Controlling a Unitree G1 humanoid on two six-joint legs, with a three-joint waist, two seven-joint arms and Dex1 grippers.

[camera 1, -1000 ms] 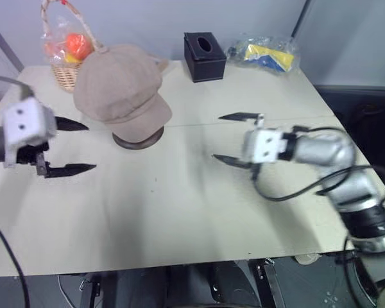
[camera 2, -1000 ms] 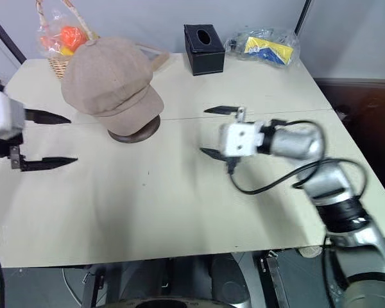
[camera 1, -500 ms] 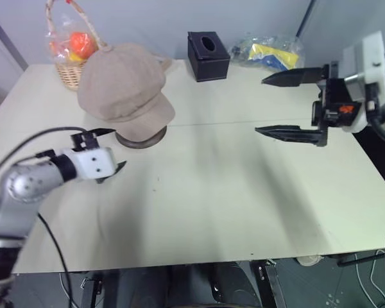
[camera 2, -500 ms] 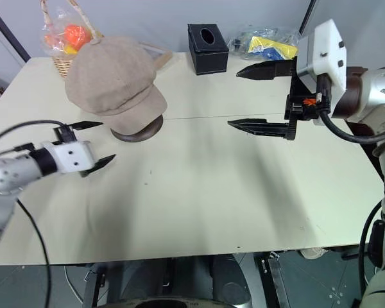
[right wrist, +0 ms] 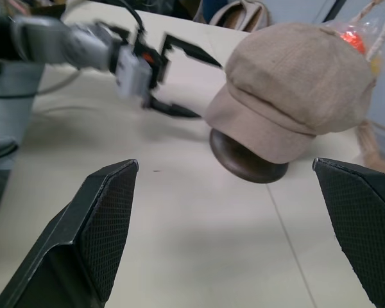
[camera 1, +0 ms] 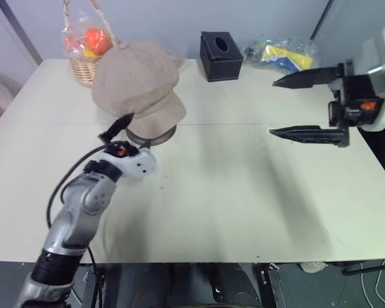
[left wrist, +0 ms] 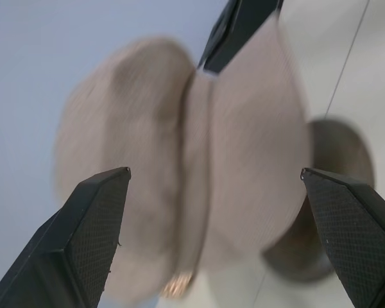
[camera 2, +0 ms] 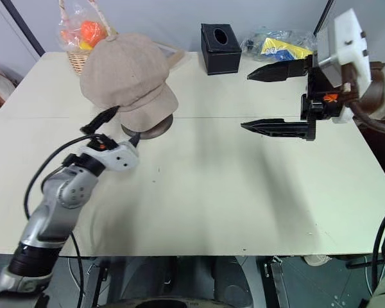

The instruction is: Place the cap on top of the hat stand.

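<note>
The beige cap point(camera 1: 138, 83) sits over the top of the dark brown hat stand point(camera 1: 153, 136), whose round base shows under the brim. My left gripper point(camera 2: 120, 126) is open just in front of the cap's lower edge, pointing at it. I cannot tell if a finger touches the fabric. In the left wrist view the cap point(left wrist: 179, 179) and the base point(left wrist: 330, 192) lie between my open fingers point(left wrist: 83, 237). My right gripper point(camera 1: 273, 107) hangs open and empty above the table's right side, pointing left toward the cap point(right wrist: 295, 83).
A wicker basket point(camera 1: 85, 61) with wrapped fruit stands behind the cap at the back left. A black tissue box point(camera 1: 221, 56) and a plastic bag point(camera 1: 279, 54) with yellow and blue contents sit along the back edge of the cream table point(camera 1: 212, 205).
My left gripper swung in from the left, turned, and now points at the cap's front. My right gripper rose higher above the table and moved to the right. Both stayed open; the cap has not moved.
</note>
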